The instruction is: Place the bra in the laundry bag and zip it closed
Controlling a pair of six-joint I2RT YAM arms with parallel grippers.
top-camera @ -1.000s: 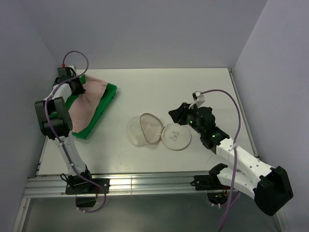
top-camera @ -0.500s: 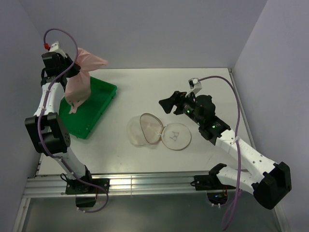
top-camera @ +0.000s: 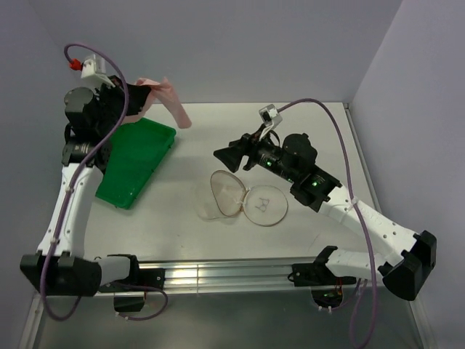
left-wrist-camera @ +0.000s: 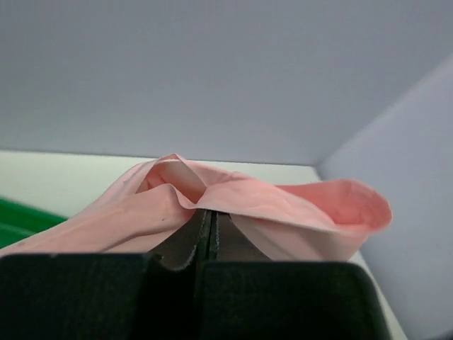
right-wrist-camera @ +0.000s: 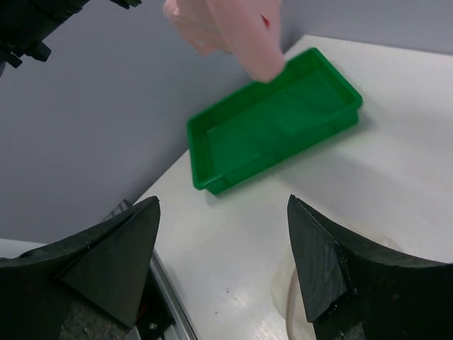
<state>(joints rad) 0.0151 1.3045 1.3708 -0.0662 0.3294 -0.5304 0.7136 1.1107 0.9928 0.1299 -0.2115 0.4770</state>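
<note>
My left gripper [top-camera: 139,93] is shut on the pale pink bra [top-camera: 166,98] and holds it high in the air above the back of the green tray [top-camera: 134,161]. In the left wrist view the bra [left-wrist-camera: 233,205] drapes over the closed jaws [left-wrist-camera: 207,216]. It also hangs at the top of the right wrist view [right-wrist-camera: 230,28]. The round white mesh laundry bag [top-camera: 240,198] lies open on the table, its lid flap with the bra outline [top-camera: 264,203] to the right. My right gripper [top-camera: 224,156] is open and empty, raised above the bag's far left side.
The green tray [right-wrist-camera: 272,120] holds nothing and lies at the left of the white table. Grey walls close in the back and both sides. The metal rail [top-camera: 218,276] runs along the near edge.
My left arm has swung up and to the right, carrying the bra off the tray. My right gripper has moved left and up, toward the middle of the table.
</note>
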